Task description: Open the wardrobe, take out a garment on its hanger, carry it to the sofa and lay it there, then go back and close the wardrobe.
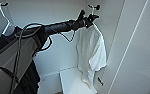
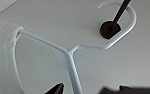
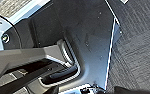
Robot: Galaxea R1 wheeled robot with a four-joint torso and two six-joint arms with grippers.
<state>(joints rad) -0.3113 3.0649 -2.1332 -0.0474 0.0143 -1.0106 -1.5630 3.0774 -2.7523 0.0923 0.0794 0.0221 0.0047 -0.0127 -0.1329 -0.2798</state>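
Two hangers: a white hanger (image 1: pixel 93 22) carries the white shirt at the right end of the open wardrobe; another white hanger (image 1: pixel 4 18) carries a black garment (image 1: pixel 6 41) at the left.
Wardrobe: its white interior (image 1: pixel 53 15) lies open to the head view, with a white door panel (image 1: pixel 138 45) standing to the right and a white shelf (image 1: pixel 73 82) low inside.
White shirt: the short-sleeved shirt (image 1: pixel 91 55) hangs slack from its hanger, close to the right inner wall, its hem reaching down toward the shelf.
Hanger hook: in the left wrist view the curved hook (image 2: pixel 126 27) loops around a dark rod (image 2: pixel 121 11) that ends in a dark round mount (image 2: pixel 109 29); the thin arms of the hanger meet at a neck just under the hook, and one arm runs into the shirt's collar (image 2: pixel 8 42).
Left arm: the dark arm (image 1: pixel 56 27) comes in from the left and reaches up and right, ending at the top of the shirt's hanger.
Left gripper: the gripper (image 1: pixel 87 20) sits right at the hanger's neck, under the hook; dark fingertips (image 2: pixel 56 89) show at the edge of the wrist view near the hanger's stem, but whether they are pressed on it or apart cannot be told.
Right wrist view: dark robot body (image 3: pixel 86 37) over grey carpet (image 3: pixel 138 50); the right gripper's state cannot be told.
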